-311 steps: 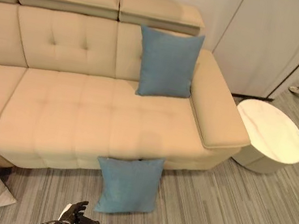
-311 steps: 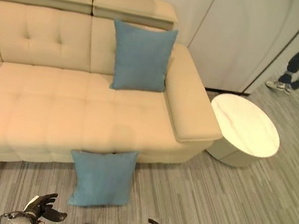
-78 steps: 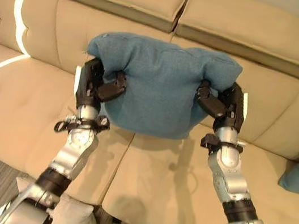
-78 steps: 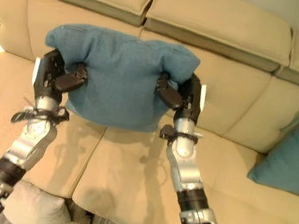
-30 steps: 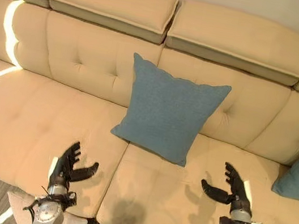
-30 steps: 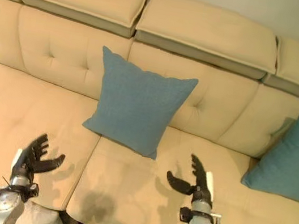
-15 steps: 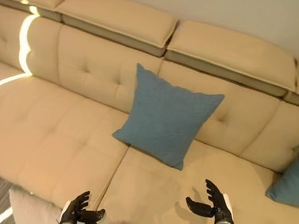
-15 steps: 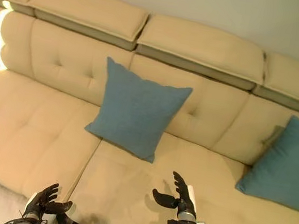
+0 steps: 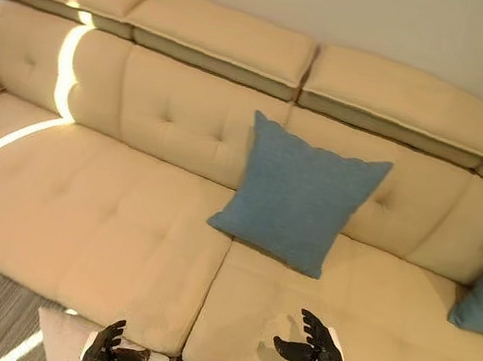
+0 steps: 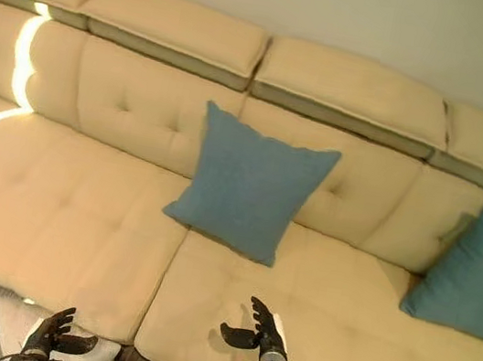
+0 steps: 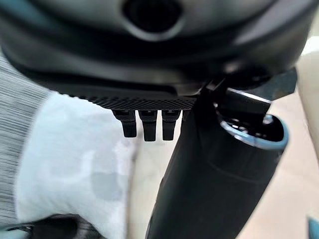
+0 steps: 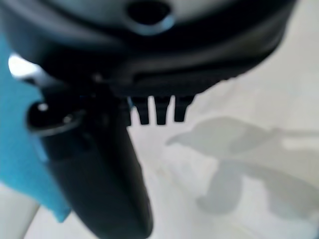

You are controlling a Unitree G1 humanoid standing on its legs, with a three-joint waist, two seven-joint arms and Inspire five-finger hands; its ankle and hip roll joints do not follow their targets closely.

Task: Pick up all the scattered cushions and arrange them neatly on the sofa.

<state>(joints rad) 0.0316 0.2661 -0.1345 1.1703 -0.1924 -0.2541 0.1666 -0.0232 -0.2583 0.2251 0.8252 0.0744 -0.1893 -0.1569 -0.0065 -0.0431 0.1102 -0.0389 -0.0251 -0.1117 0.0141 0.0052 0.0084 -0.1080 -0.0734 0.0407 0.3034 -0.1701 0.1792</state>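
Two hands low and empty, fingers spread: left hand at 7 o'clock, right hand at 5. Blue cushion, released, now leans on sofa back. White cushion on floor next.

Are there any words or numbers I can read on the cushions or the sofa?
No, none can be read.
The blue cushion leaning on the sofa: plain cloth, no label showing.
The second blue cushion at the sofa's right end: plain too.
The white cushion on the floor: plain.
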